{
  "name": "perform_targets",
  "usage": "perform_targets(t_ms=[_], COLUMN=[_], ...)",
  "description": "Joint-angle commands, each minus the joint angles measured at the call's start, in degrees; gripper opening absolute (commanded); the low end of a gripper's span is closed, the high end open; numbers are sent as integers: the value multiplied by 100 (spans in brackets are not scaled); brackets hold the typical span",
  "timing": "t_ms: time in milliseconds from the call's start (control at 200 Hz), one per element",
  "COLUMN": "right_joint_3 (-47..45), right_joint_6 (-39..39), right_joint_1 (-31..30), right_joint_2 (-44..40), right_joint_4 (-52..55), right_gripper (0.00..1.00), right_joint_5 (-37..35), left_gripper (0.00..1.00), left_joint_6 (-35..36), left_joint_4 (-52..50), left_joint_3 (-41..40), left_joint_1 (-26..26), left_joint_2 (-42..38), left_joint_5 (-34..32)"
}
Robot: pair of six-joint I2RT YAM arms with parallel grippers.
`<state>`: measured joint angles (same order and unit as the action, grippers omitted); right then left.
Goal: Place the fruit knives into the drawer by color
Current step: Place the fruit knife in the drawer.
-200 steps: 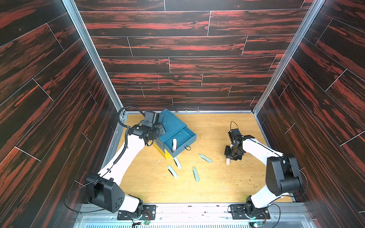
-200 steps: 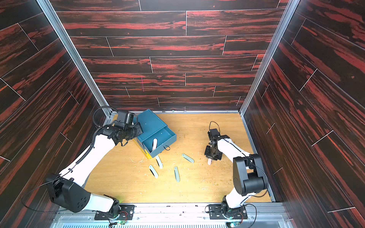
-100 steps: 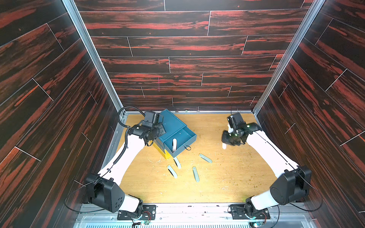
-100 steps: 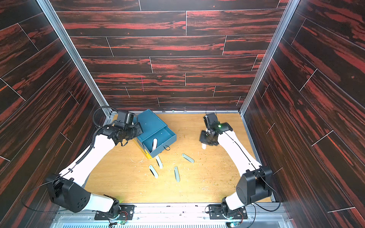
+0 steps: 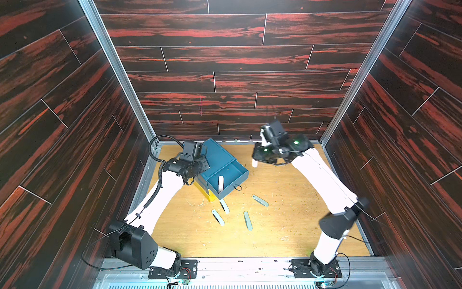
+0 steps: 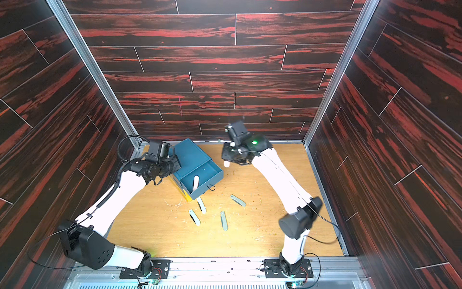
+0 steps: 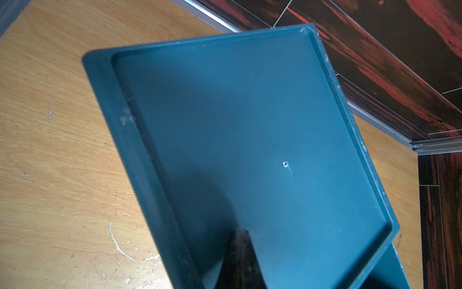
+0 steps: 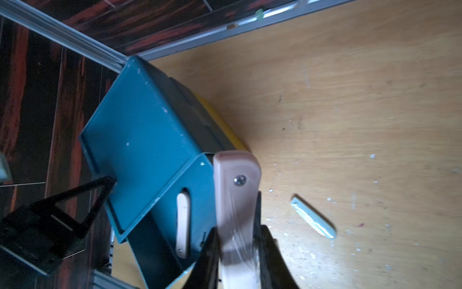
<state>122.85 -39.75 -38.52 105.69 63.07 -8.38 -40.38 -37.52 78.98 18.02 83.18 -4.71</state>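
so the right jaws are clamped on a slim pale pinkish-white folded fruit knife (image 5: 254, 163) just right of the teal-and-yellow plastic drawer chest (image 5: 218, 155) mid-frame in both top views, another pinkish knife (image 5: 220, 184) sits in its open teal drawer (image 5: 235, 172), four grey-green knives (image 5: 260, 200) (image 5: 224, 205) (image 5: 218, 217) (image 5: 247, 220) lie on the wooden desk (image 5: 287, 225), left jaws clenched empty atop the chest.

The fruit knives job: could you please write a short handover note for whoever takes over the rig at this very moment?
Left gripper: shut, at the drawer chest's teal top.
Right gripper: shut on a pinkish knife, in the air beside the open teal drawer.
Done: one pinkish knife lies in that drawer.
Left: put in the held knife; sort four knives from the table, mostly grey-green.
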Motion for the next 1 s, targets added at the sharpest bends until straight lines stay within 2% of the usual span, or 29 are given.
perform_targets(t_ms=[0,316,546,772,997], right_joint_3=[343,192,-472,-870,-837], right_joint_6=[-441,-1321,-1953,-2271,-2470], right_joint_1=[-291,-829,-1101,-1250,-1315], right_joint_2=[215,296,85,71,164], right_joint_4=[186,-332,-777,-1064,-1112], right_gripper=[20,20,20,20,20], right_joint_5=[-7,15,-75,-213,-300], left_gripper=[0,0,0,0,0], left_joint_6=[-74,-91,-103,-62,-23], left_joint_4=[-116,-117,-129,-171,-188], left_joint_3=[-151,-405,-497,-557,-611], left_joint_1=[17,22,17,22,19], left_joint_2=[-177,-544,-732,-851,-891], left_joint_5=[-182,-269,-284,-308,-320])
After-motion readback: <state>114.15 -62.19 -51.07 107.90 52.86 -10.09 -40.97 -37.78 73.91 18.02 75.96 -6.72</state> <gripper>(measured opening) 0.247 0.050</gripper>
